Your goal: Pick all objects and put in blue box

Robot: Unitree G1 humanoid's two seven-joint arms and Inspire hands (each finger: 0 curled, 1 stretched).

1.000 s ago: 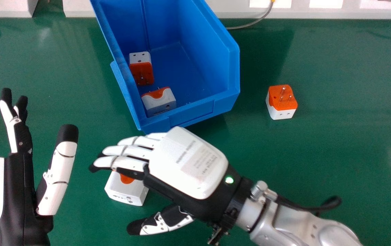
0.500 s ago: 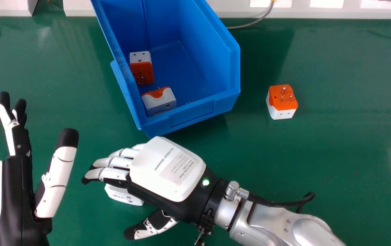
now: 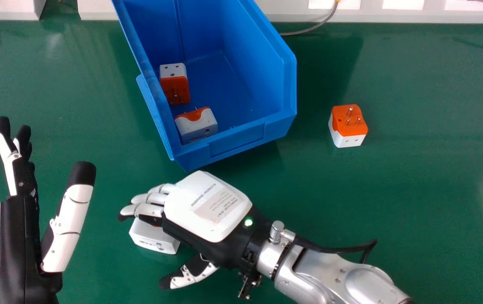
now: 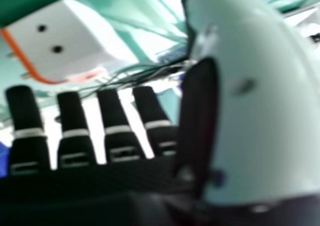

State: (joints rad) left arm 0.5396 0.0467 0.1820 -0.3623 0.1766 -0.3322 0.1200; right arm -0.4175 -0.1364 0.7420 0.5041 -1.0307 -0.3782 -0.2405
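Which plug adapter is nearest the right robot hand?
The adapter partly hidden by the right robot hand in the head view; two others are in the blue box, the fourth on the table right of it.

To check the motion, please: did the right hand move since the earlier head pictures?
Yes; against the blue box, the right hand has shifted left and toward the view's bottom.

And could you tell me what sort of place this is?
Probably a robotics lab or test bench: a green work surface, a blue parts bin and a silver robot arm show it.
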